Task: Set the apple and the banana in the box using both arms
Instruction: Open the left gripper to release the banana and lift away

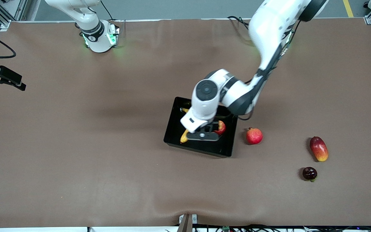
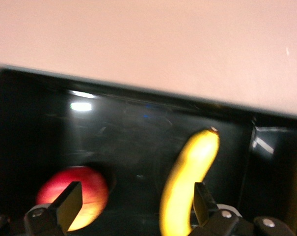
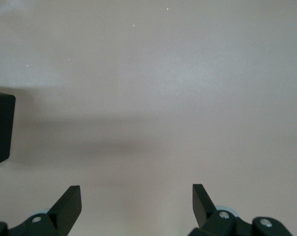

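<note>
Front view is showing the left arm reaching down from its base so that the left gripper (image 1: 208, 132) is hanging just over the box (image 1: 172, 129), a shallow rectangular black tray with low walls and a glossy floor, sitting on the matte brown table cover (image 1: 76, 145). Inside it the banana (image 1: 184, 136) is lying with its long axis running from the wall nearest the camera toward the robots' bases, mostly hidden under the wrist. The apple (image 1: 221, 127), round and red, is resting in the box beside it, toward the left arm's end. Outside the box, a pomegranate (image 1: 254, 135), an oblong mango (image 1: 318, 148) and a small dark fruit (image 1: 309, 173) are lying toward the left arm's end. The right gripper (image 1: 8, 78) is waiting over the right arm's end of the table.

Left wrist view is showing the fingers (image 2: 69, 201) spread apart, gripping nothing, with the apple (image 2: 72, 201) and the smooth curved banana (image 2: 190, 182) below.

Right wrist view is showing spread, empty fingers (image 3: 69, 202) over bare cover and a corner of the box (image 3: 1, 129).
</note>
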Controlling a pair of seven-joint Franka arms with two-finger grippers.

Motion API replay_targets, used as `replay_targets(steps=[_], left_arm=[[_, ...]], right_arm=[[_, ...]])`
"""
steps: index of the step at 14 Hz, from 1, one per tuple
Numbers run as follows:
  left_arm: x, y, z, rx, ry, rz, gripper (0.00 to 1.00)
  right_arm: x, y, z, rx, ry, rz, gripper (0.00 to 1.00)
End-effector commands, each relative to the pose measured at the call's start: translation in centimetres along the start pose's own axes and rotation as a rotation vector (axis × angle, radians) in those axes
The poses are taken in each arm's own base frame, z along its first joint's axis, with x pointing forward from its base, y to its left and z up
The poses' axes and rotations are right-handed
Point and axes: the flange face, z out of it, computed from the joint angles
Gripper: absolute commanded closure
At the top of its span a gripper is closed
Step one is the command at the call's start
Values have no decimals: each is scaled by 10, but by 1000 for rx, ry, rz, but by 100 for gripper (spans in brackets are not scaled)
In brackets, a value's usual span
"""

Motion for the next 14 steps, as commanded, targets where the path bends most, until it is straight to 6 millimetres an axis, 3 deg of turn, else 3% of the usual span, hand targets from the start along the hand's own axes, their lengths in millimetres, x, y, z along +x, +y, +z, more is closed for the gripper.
replay_targets(steps=[1,6,9,11,14], left_arm=[[18,-54,-54,46,7,-31,0],[47,-159,-122,109,-12,-152,0],[51,-220,-163,133,-37,-84,0],[49,-261,-184,144,-70,-61,0],[23,-305,-213,141,-87,-49,0]], right_arm=[[0,1,2,-10,-3,-10,0],[0,2,3,-9,-10,-8,0],[0,2,3,-9,-10,-8,0],[0,5,2,-9,-9,-4,0],[-1,5,3,-9,-11,-5,0]])
